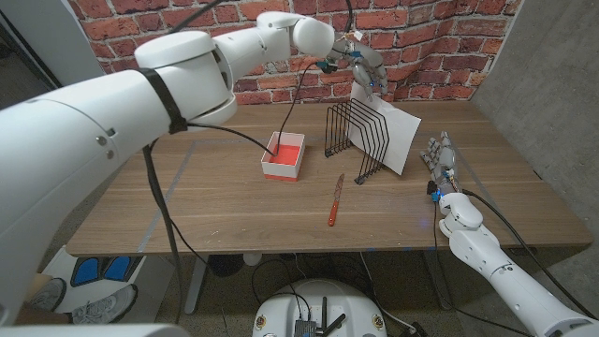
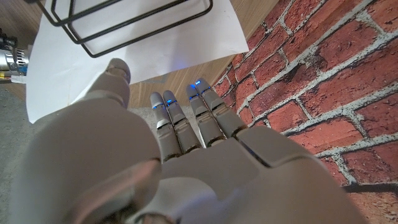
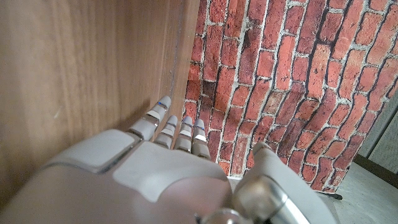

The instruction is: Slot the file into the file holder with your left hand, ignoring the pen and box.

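The white paper file (image 1: 398,136) stands in the black wire file holder (image 1: 357,139), while the left hand (image 1: 365,70), fingers apart, holds nothing above it.

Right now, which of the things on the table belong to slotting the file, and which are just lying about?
Part of the job:
- white file, standing in the holder's far-right end
- black wire file holder
- left hand, above the holder, fingers apart in the wrist view

Lying about:
- red box, open
- red pen
- right hand, waiting beside the holder
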Robot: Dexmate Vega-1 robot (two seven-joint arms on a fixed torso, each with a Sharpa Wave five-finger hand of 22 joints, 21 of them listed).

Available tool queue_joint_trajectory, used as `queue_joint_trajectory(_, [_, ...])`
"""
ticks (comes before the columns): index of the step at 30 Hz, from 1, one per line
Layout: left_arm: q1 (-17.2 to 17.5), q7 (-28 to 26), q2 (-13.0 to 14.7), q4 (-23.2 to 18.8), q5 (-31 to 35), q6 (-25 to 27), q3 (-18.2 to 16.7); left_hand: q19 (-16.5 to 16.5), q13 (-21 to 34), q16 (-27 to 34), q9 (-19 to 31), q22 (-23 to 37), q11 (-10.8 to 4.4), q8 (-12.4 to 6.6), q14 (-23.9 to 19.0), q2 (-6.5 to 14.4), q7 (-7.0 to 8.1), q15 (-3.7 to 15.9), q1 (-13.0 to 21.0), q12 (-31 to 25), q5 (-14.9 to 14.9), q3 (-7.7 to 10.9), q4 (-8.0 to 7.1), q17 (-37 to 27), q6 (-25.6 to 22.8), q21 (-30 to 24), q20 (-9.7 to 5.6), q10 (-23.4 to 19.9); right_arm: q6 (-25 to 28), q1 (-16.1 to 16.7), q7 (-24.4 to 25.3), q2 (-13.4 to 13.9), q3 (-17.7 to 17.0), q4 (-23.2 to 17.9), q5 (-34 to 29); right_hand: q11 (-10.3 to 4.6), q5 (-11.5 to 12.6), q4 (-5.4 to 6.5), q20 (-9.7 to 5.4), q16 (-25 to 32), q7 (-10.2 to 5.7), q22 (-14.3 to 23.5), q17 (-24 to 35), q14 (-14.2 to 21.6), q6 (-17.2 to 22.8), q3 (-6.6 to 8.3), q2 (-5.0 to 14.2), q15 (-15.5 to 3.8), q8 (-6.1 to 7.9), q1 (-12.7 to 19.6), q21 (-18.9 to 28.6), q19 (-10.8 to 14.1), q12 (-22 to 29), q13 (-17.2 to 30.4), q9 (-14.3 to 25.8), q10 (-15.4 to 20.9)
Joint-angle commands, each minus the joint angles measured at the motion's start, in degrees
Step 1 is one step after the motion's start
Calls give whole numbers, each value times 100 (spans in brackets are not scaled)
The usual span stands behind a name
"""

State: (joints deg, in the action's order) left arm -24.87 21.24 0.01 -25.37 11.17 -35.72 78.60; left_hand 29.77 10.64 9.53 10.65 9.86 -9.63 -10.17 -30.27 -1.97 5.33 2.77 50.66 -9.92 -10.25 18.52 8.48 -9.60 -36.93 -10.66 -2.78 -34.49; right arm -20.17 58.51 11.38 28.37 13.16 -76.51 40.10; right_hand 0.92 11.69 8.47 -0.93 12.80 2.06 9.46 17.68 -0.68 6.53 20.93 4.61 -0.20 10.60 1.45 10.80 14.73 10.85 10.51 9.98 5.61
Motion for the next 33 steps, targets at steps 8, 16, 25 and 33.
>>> queue_joint_trajectory(8, [14, 238, 114, 0, -199, -155, -226, -234, -5, 9, -3, -12, 152, -15, 348, 68, -75, 462, -175, -12, 16, -115, -38, 8, 256, 43, -623, 302, -8, 33, -11, 41, -4, -58, -24, -21, 49, 20, 35, 2, 0, 20, 23, 4, 33, 26, 273, 13, 12, -27, 6, 17, 17, 22, 12, 36])
queue_joint_trajectory(16, [70, 373, 170, 37, -387, -147, -425, -401, -12, 3, -7, -15, 271, -22, 568, 87, -126, 335, -312, 0, 25, -192, -69, 8, 385, 49, -566, 554, 30, 74, 0, 77, -10, -123, -25, -20, 49, 20, 33, 2, -4, 20, 24, 3, 28, 25, 271, 15, 10, -28, 1, 3, 15, 22, 12, 31])
queue_joint_trajectory(25, [15, 318, 49, 425, -393, -340, -483, -558, -18, 6, -10, -14, 365, -15, 751, 172, -178, 268, -409, -4, 22, -223, -98, 3, 520, 54, -517, 749, 58, 66, -14, 99, -11, -146, -24, -19, 48, 20, 28, 0, -6, 20, 25, -2, 26, 24, 270, 18, 10, -30, -1, -3, 14, 22, 12, 28])
queue_joint_trajectory(33, [75, 566, 143, 434, -566, -430, -662, -783, -22, 4, -13, -16, 459, 1, 993, 238, -229, 152, -567, -3, 30, -283, -123, 7, 757, 58, -466, 1054, 82, 32, -29, 106, -1, -132, -28, -17, 48, 22, 25, 0, -5, 20, 27, -6, 23, 23, 272, 17, 9, -32, 0, -4, 15, 22, 12, 29])
